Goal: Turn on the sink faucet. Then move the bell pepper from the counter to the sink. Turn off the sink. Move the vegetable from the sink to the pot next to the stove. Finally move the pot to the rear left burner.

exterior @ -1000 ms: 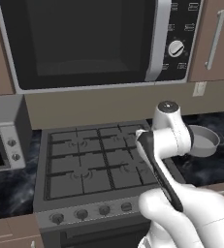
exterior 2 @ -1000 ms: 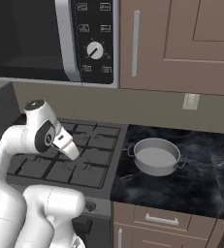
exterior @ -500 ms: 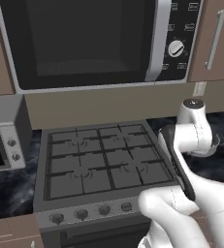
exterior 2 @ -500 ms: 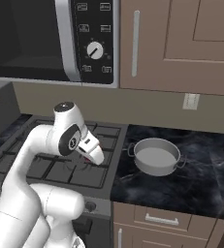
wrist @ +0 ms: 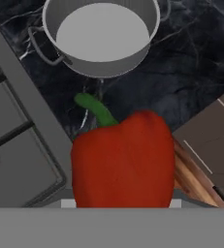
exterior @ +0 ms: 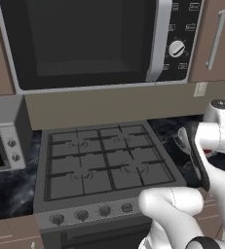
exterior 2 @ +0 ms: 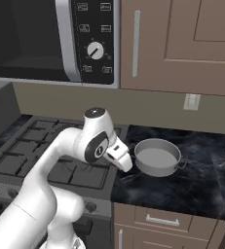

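Observation:
A red bell pepper [wrist: 123, 162] with a green stem fills the near part of the hand view; my gripper [exterior 2: 122, 160] is shut on it, with the fingertips hidden behind it. The pepper hangs over the black veined counter [wrist: 186, 72], at the stove's [exterior: 99, 160] right edge. A grey pot [exterior 2: 155, 156] stands on the counter [exterior 2: 187, 189] just right of the gripper, and its inside [wrist: 101, 34] holds nothing. The sink and the sink faucet are out of view.
A microwave [exterior: 84, 44] hangs above the stove, with brown wall cabinets [exterior 2: 182, 44] to its right. A wall outlet [exterior 2: 192, 101] sits behind the pot. Brown drawer fronts [exterior 2: 158, 221] run under the counter. A small oven-like appliance [exterior: 2, 151] stands left of the stove.
The arm has swung right, from over the stove's grates to the counter edge beside the pot, carrying the pepper. The pot and the views have not moved.

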Tool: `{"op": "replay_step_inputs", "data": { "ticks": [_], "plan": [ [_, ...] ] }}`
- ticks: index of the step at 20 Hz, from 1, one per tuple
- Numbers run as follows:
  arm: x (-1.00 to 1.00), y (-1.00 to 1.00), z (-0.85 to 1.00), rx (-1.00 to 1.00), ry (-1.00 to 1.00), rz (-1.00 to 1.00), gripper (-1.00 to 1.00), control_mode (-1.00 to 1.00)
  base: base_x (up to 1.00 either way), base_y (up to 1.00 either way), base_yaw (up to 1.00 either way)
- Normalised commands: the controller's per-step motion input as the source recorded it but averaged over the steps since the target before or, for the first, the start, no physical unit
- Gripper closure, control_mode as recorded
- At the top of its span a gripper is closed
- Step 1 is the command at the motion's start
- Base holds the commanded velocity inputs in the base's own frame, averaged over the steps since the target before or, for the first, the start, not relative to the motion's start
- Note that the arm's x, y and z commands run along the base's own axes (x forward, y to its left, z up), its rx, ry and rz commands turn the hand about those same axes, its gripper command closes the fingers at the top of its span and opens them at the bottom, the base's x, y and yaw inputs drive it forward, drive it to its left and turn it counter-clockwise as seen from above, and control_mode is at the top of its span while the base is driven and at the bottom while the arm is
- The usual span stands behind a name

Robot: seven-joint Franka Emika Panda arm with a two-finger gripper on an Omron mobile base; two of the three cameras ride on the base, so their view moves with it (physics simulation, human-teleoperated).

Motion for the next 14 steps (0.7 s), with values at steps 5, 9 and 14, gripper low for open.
{"op": "replay_step_inputs", "data": {
  "ticks": [5, 9, 14],
  "plan": [
    [0.20, -0.71, 0.00, 0.00, 0.01, -0.01, 1.00, -1.00, 0.00, 0.00, 0.00],
    [0.35, -0.53, 0.00, 0.00, 0.00, 0.00, 1.00, -1.00, 0.00, 0.00, 0.00],
    [0.46, -0.29, 0.00, 0.00, 0.00, 0.00, 1.00, -1.00, 0.00, 0.00, 0.00]
  ]
}}
